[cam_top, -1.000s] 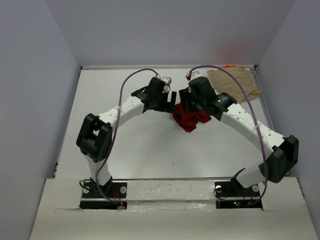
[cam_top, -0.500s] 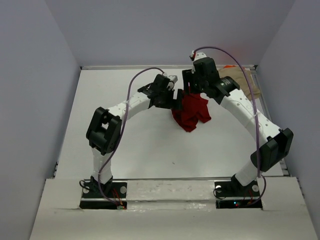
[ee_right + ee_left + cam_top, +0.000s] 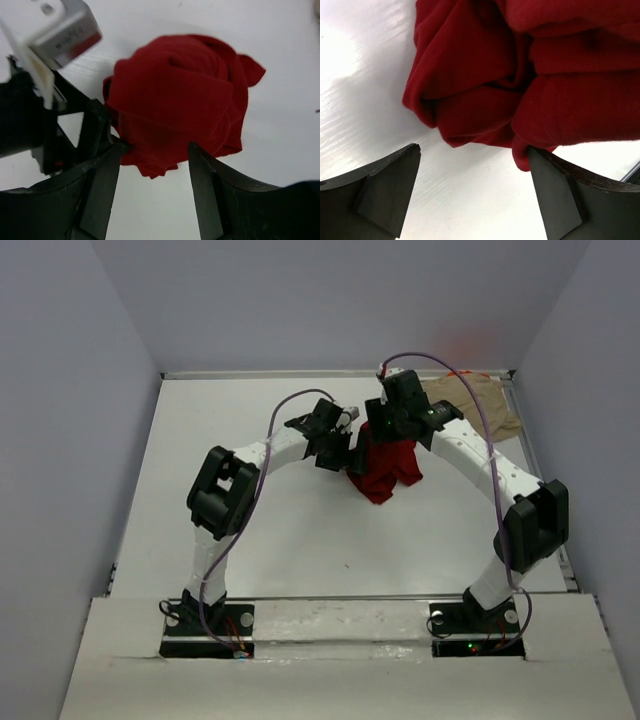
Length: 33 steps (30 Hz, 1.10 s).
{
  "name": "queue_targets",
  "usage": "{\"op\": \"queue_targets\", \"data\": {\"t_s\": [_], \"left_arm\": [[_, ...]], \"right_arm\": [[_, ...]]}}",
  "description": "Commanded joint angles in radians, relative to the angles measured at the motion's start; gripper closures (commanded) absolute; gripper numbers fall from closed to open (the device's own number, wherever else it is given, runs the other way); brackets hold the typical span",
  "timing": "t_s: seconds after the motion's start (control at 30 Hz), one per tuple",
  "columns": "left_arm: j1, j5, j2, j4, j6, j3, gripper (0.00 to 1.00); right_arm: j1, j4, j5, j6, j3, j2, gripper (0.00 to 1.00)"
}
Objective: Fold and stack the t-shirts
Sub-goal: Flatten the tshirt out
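T-shirt [image 3: 485,75], dark red, bunched ahead of left pincer [image 3: 472,150] — jaws wide; right pincer [image 3: 157,146] hovers above it — not gripping.

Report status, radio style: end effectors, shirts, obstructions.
Left end effector open beside dark red t-shirt. Right end effector open, hovering above it. Shirt crumpled, unfolded. Tan t-shirt back right.

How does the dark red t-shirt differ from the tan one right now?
The dark red t-shirt is crumpled into a bunched heap mid-table; the tan t-shirt lies spread flatter in the far right corner. The red one sits between the left gripper and right gripper; the tan one lies clear of both. Both are plain cloth.
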Motion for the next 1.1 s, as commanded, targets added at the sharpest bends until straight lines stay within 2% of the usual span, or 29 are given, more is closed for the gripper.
{"op": "queue_targets", "data": {"t_s": [0.0,0.3,0.43,0.47,0.67,0.87,1.07], "left_arm": [[0.008,-0.004,-0.094,-0.003,0.013,-0.026,0.01],[0.014,-0.017,-0.156,0.031,0.043,-0.025,0.01],[0.067,0.138,-0.236,0.172,0.020,-0.123,0.01],[0.084,0.210,-0.248,0.195,0.013,-0.141,0.01],[0.189,0.403,-0.268,0.310,-0.018,-0.221,0.01],[0.209,0.508,-0.186,0.353,-0.065,-0.209,0.01],[0.204,0.615,-0.132,0.471,-0.173,-0.237,0.01]], "right_arm": [[0.002,0.078,-0.050,0.035,-0.065,-0.021,0.39],[0.002,0.093,-0.111,0.029,-0.066,-0.052,0.42],[-0.007,0.104,-0.180,0.050,-0.083,-0.097,0.42],[-0.030,0.111,-0.216,0.056,-0.089,-0.107,0.42],[-0.168,0.200,-0.395,0.110,-0.218,-0.214,0.43],[-0.230,0.206,-0.457,0.112,-0.269,-0.254,0.43],[-0.277,0.266,-0.633,0.168,-0.312,-0.272,0.44]]}}
